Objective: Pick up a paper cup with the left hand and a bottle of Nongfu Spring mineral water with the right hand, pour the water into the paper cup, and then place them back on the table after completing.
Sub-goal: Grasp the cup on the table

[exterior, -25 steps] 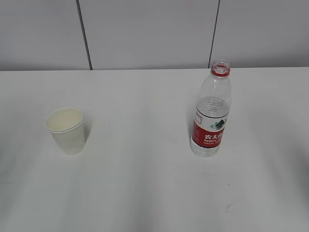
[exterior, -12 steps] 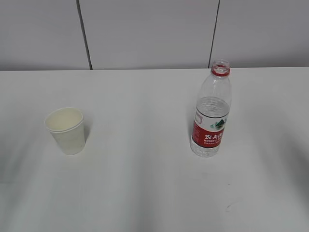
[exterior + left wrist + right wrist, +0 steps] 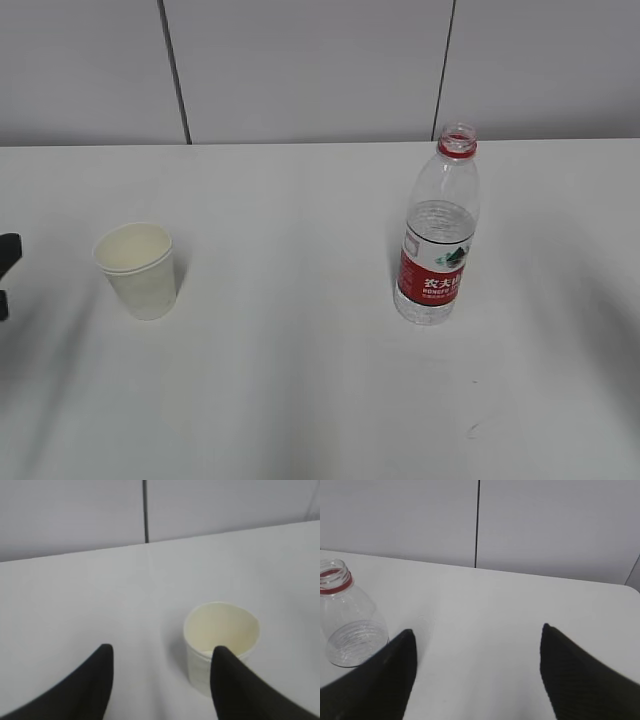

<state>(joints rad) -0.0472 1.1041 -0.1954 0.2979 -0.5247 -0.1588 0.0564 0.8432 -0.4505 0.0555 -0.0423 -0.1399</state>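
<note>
Approaching from the left, the left hand [image 3: 160, 680] had its fingers spread wide and empty, the paper cup [image 3: 138, 270] upright on the bench [image 3: 300, 380] but offset toward one finger; centring was advisable before closing gently. The uncapped bottle [image 3: 438, 235] stood to the left of the right hand's [image 3: 477, 672] open, empty fingers.

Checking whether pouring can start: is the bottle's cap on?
No, the bottle stands uncapped, its open mouth ringed only by the red collar in the exterior view.
</note>
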